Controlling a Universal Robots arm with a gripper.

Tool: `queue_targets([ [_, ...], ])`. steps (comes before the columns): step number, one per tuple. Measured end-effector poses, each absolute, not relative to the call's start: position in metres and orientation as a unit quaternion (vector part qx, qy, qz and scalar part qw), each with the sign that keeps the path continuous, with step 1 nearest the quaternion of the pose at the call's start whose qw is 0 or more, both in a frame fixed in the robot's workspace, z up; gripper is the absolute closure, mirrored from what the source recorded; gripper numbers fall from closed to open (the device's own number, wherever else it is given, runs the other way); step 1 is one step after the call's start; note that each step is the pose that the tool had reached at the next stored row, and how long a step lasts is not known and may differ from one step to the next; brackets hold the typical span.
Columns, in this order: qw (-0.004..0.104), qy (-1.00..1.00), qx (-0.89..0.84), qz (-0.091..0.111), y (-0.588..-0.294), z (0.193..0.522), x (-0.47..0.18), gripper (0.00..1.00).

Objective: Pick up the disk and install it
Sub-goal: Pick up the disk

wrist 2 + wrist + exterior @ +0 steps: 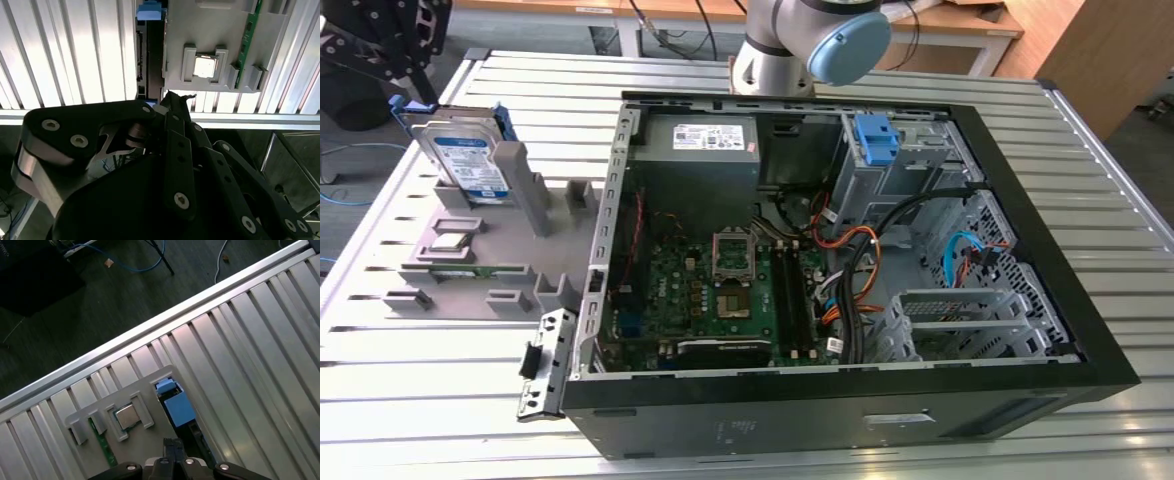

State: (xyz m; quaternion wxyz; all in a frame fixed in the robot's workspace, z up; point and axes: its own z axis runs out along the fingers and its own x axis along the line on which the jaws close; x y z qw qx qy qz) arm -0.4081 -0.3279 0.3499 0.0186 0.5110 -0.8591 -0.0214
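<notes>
The disk point(464, 155), a silver drive with a white-and-blue label in a blue bracket, stands upright in a grey holder point(500, 260) at the exterior view's left. In both wrist views I see it edge-on from above by its blue bracket point(150, 10) point(177, 405). My gripper point(416, 90) hangs above and just behind the disk, apart from it. Its black fingers meet at the tip point(170, 97) point(172, 444), shut, with nothing between them.
The open computer case point(1067, 330) lies on the slatted metal table point(440, 420), with a blue empty bracket point(874, 140) in its drive bay and a grey power supply point(700, 140) beside it. A processor chip point(450, 242) and memory stick point(460, 268) sit in the holder.
</notes>
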Motion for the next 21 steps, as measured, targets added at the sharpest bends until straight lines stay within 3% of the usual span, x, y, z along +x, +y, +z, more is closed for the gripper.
queue_targets([
  [21, 0.021, -0.803, 0.595, -0.019, -0.3279, 0.3498, -0.4081, 0.89],
])
